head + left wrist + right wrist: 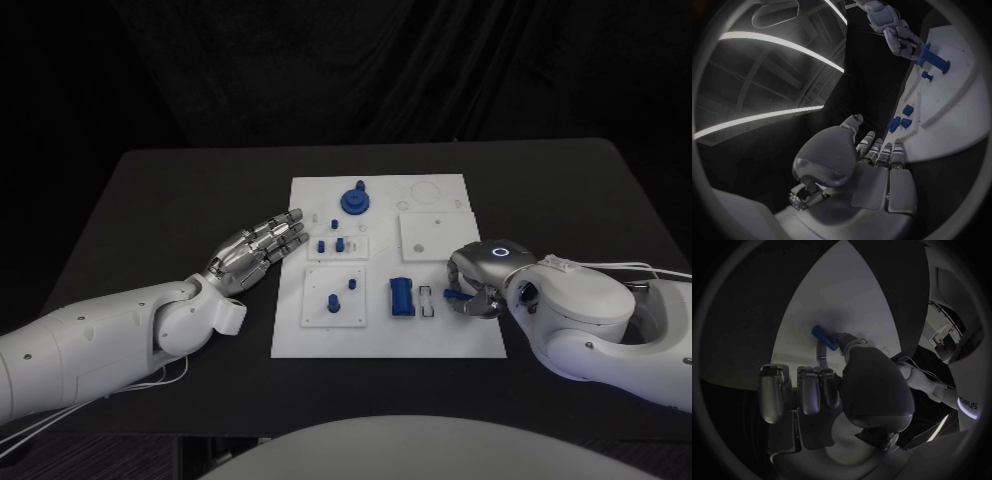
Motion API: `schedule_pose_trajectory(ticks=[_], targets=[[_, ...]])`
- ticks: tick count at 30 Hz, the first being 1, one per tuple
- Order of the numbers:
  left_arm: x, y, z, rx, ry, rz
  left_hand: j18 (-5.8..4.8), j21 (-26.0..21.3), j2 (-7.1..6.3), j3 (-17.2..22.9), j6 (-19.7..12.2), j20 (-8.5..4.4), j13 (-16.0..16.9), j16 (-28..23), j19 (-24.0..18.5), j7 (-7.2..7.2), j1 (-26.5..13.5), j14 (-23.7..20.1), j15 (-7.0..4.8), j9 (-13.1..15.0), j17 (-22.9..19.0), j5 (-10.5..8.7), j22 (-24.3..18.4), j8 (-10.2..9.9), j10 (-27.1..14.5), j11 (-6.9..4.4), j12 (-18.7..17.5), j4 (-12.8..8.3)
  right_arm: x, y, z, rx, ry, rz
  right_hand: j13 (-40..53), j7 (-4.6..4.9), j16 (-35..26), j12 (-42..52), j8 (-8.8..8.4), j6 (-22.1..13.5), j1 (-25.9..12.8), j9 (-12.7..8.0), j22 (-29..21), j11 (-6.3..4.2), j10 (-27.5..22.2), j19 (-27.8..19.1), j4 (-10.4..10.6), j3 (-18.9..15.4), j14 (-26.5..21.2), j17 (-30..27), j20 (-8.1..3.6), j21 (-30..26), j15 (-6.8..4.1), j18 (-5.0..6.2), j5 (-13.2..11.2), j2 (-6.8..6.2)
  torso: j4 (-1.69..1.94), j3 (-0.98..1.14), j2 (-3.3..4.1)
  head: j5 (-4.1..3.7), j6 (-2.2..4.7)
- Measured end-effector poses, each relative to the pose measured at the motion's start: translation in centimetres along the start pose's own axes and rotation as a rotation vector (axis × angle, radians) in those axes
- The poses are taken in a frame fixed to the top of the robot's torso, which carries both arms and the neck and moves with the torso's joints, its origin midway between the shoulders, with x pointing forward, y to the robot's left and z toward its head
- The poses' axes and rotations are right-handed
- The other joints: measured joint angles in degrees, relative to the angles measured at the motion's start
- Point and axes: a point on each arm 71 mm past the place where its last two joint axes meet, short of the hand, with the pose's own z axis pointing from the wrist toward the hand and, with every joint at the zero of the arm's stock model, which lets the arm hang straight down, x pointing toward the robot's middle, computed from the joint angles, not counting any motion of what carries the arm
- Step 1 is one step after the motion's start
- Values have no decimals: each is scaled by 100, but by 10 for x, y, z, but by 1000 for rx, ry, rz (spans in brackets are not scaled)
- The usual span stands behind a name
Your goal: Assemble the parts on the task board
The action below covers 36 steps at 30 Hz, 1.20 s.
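The white task board lies in the middle of the black table. On it are a round blue part with a knob, small blue pegs, blue pieces on a square plate and a blue cylinder. My left hand hovers at the board's left edge, fingers stretched out and holding nothing; the left wrist view has this hand near the pegs. My right hand is at the board's right side and pinches a small blue part between thumb and finger, well above the board.
A white square plate sits at the board's right, and a narrow slotted frame lies beside the blue cylinder. Bare black table surrounds the board. My right hand appears far across the board in the left wrist view.
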Motion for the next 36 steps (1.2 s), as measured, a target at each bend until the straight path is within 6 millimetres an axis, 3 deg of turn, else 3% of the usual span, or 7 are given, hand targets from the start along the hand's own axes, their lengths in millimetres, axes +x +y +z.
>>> schedule_pose_trajectory(ticks=[6, 16, 27, 36], targets=[[0, 0, 0, 0, 0, 0, 0, 1, 0, 0, 0, 0, 0, 0, -1, 0, 0, 0, 0, 0, 1, 0, 6, 0, 0, 0, 0, 0, 0, -4, -1, 10, -16, 14, 0, 1, 0, 0, 20, 162, -169, 14, -1, 0, 0, 0, 159, 279, -7, 0, 0, 106, -33, 0, 94, 113, 1, 1, 0, -14, 0], [0, 0, 0, 0, 0, -1, 0, 17, 0, 32, -3, 6, -1, 0, -8, -3, 0, 0, 0, -1, 2, 0, 2, 0, 20, 20, 0, -1, 3, -13, -3, 44, -35, 121, 0, 11, 0, 0, -34, 194, -424, 36, -1, -43, 0, 0, 1, 547, -19, 0, -40, 167, -63, 0, -33, 52, 0, 3, 3, -20, 0], [0, 0, 0, 2, 2, -3, 1, -16, 20, 79, 68, 25, 13, 0, 3, 68, -26, 0, 0, 14, 3, 23, 2, 31, 50, 50, 89, -16, 4, -21, -7, 121, 26, 525, 0, 31, 0, 0, -36, 214, -577, 72, -2, -83, 1, -2, -100, 648, 2, 0, -42, 190, -84, 0, -181, 54, -2, 5, 3, -35, 0], [0, 0, -1, 4, 2, -5, 1, -19, 0, 79, 68, 33, 12, 0, 11, 68, -45, 0, 0, 13, 5, 23, 7, 31, 50, 50, 89, -16, 9, -22, -7, 199, 123, 839, 0, 10, 0, 0, -4, 234, -741, 115, -2, -103, -20, 0, -79, 589, -8, 0, -81, 190, -114, 0, -85, 83, -8, 5, 2, -30, 0]])
